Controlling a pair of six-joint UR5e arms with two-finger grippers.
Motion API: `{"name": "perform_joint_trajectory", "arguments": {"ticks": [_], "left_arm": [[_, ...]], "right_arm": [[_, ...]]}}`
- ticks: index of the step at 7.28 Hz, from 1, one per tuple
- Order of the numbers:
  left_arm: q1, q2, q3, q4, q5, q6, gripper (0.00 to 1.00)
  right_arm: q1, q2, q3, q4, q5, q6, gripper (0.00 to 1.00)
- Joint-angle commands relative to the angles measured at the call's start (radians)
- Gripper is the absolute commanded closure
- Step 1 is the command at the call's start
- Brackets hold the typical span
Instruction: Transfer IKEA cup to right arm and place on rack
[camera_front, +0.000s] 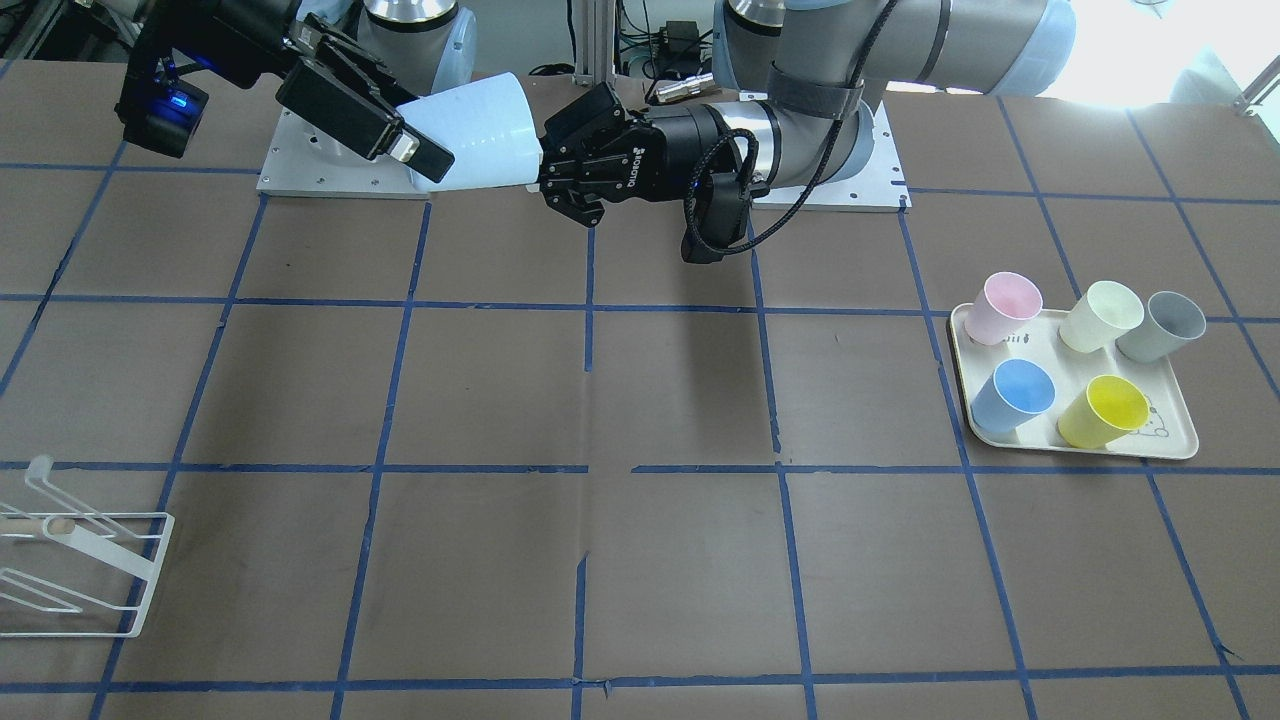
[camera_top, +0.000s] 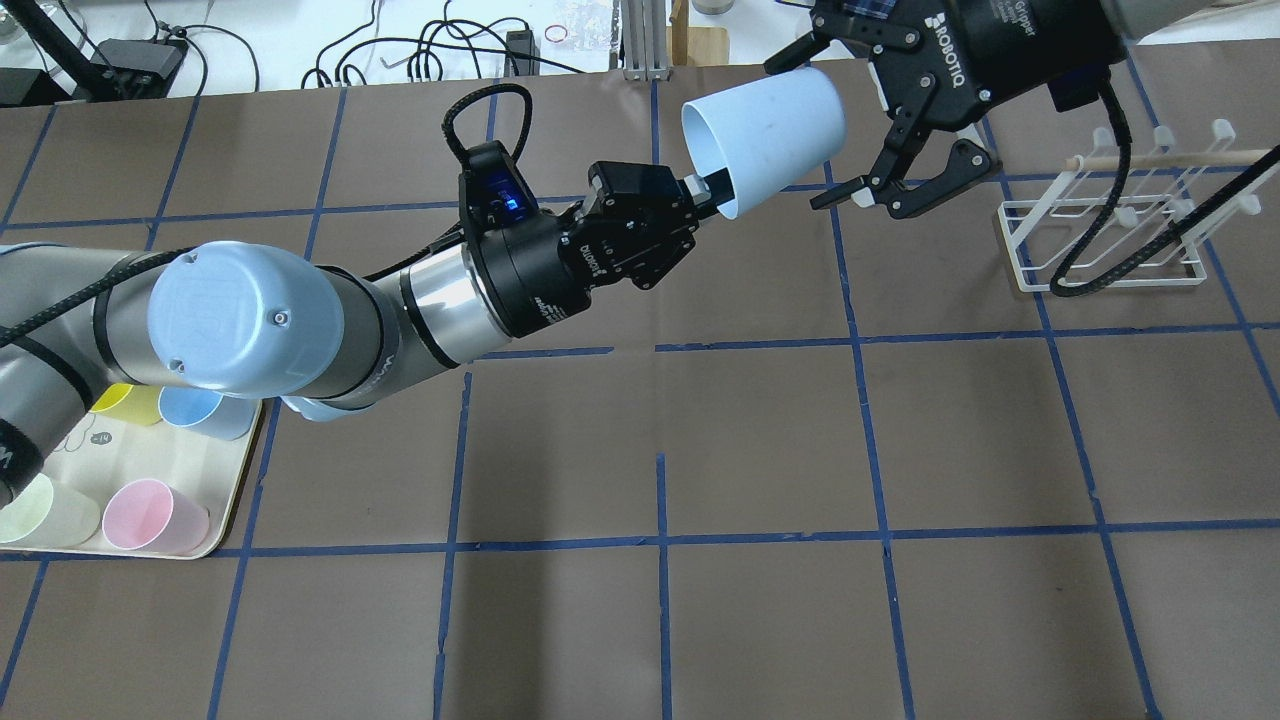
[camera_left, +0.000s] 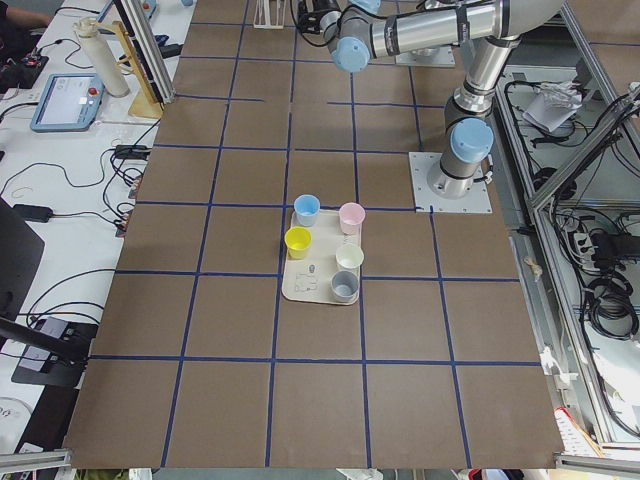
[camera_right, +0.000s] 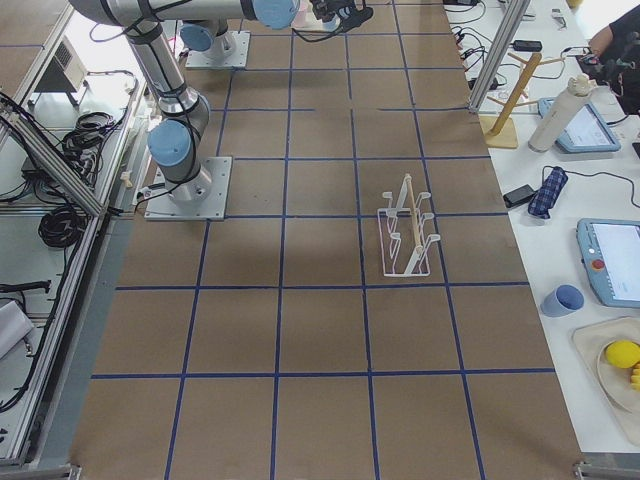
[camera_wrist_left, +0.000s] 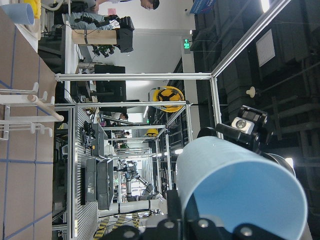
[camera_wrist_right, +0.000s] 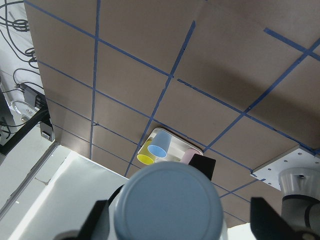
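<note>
Front view: one pale blue cup (camera_front: 478, 128) is up in the air at the far edge, between two grippers. One tray (camera_front: 1172, 450) at right carries five more: pink cup (camera_front: 1003, 306), cream cup (camera_front: 1100, 315), grey cup (camera_front: 1160, 326), blue cup (camera_front: 1012, 395), yellow cup (camera_front: 1103, 410). One rack (camera_front: 80, 572) sits near left. The pale blue cup lies on its side, long axis along the table's length, mouth toward the left gripper (camera_front: 550, 178), base toward the right gripper (camera_front: 412, 128).

Overhead: the left gripper pinches the rim, one finger inside the mouth. The right gripper's fingers are spread around the base end.

Right wrist view: the round base sits between two fingers (camera_wrist_right: 97, 220) held wide, with a gap on at least one side.

Left wrist view: the open mouth faces the camera, with the right gripper behind the cup.
</note>
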Motion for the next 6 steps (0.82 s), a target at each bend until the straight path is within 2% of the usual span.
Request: {"name": "perform_joint_trajectory", "arguments": {"ticks": [1, 4, 5, 6], "left_arm": [[-0.001, 0.002, 0.0, 0.0, 0.0, -0.003, 0.97], [-0.001, 0.002, 0.0, 0.0, 0.0, -0.003, 0.97], [-0.001, 0.0, 0.0, 0.0, 0.0, -0.003, 0.97], [-0.001, 0.002, 0.0, 0.0, 0.0, -0.003, 0.97]], "right_arm": [[0.001, 0.0, 0.0, -0.017, -0.001, 0.001, 0.05], [-0.001, 0.017, 0.0, -0.053, 0.002, 0.015, 0.22], [-0.001, 0.017, 0.0, -0.056, 0.0, 0.015, 0.31], [-0.001, 0.017, 0.0, -0.056, 0.0, 0.015, 0.48]]}}
